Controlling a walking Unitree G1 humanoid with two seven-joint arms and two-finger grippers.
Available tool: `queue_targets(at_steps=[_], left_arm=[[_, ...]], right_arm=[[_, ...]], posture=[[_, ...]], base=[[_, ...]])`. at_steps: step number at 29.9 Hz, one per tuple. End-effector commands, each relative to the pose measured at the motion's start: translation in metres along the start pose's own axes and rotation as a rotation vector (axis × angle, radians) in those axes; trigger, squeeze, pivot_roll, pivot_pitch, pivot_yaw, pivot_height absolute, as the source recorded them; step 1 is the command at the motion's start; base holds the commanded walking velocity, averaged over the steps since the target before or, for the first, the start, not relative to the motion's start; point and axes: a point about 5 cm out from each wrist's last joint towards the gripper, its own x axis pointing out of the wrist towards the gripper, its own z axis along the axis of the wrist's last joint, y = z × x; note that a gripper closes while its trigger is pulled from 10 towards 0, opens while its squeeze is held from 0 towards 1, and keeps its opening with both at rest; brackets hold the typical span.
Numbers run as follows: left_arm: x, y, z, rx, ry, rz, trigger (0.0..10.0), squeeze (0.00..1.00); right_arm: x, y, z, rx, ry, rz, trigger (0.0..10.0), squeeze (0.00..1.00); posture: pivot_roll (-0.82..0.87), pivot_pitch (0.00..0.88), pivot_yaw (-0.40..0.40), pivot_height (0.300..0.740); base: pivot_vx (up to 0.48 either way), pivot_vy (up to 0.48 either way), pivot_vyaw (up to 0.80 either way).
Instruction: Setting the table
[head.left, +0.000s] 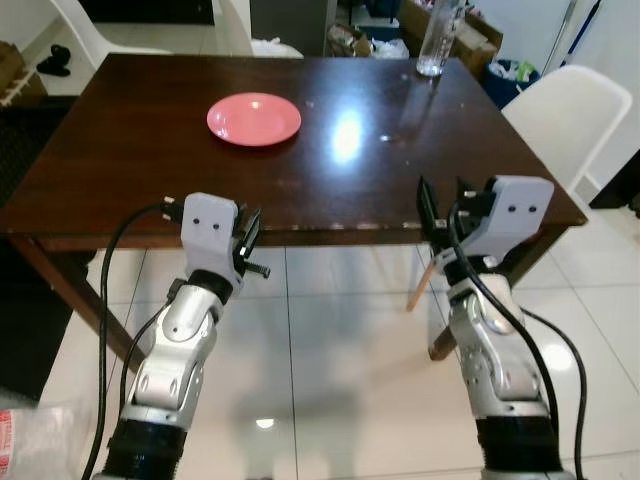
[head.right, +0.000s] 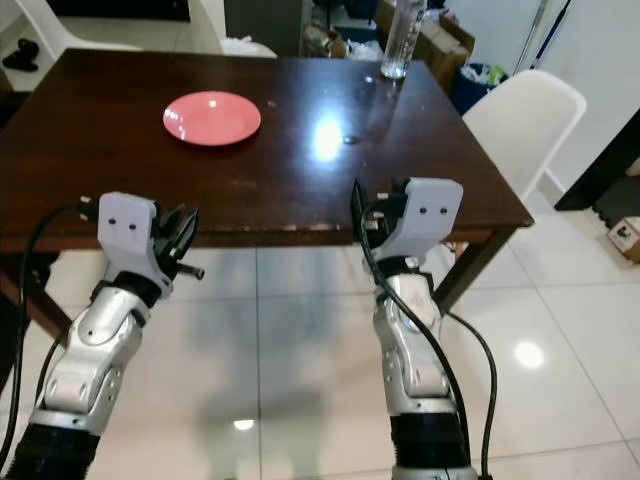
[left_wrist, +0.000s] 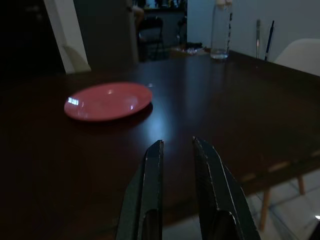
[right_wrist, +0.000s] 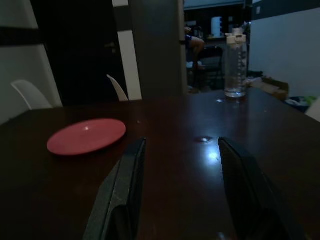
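Hovering at the table's (head.left: 120, 215) near edge, left hand (head.left: 250, 238) narrow, right hand (head.left: 442, 205) wide, both empty.

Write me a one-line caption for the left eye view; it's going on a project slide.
Both grippers, left gripper and right gripper, held open at the near edge of a dark table bearing a pink plate and clear bottle.

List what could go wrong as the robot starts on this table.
1. The clear bottle stands tall near the table's far edge; a brush could tip it over.
2. The pink plate lies flat on glossy wood, so the left tool may push it instead of gripping.
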Motion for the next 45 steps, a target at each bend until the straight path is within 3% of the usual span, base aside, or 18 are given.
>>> queue_targets(at_steps=[1,26,36,45], left_arm=[[0.0,-0.006,-0.002,-0.001,0.017,-0.016,10.0,0.0],[0.0,-0.008,-0.002,-0.004,0.039,-0.023,10.0,0.0],[-0.002,-0.007,-0.006,0.009,0.056,-0.024,10.0,0.0],[-0.003,-0.004,-0.007,0.062,0.062,-0.034,10.0,0.0]], right_arm=[[-0.002,-0.006,-0.003,-0.006,0.023,-0.023,10.0,0.0],[-0.006,-0.006,-0.008,-0.008,0.068,-0.016,10.0,0.0],[-0.012,-0.007,-0.023,0.085,0.152,-0.002,10.0,0.0],[-0.017,0.009,-0.04,0.247,0.276,0.1,10.0,0.0]], posture=[[-0.03,0.039,0.051,0.74],[-0.03,0.03,0.053,0.74],[-0.03,0.033,0.058,0.74],[-0.02,0.038,0.06,0.74]], base=[[0.472,0.0,0.0],[0.466,0.0,0.0],[0.466,0.0,0.0],[0.467,0.0,0.0]])
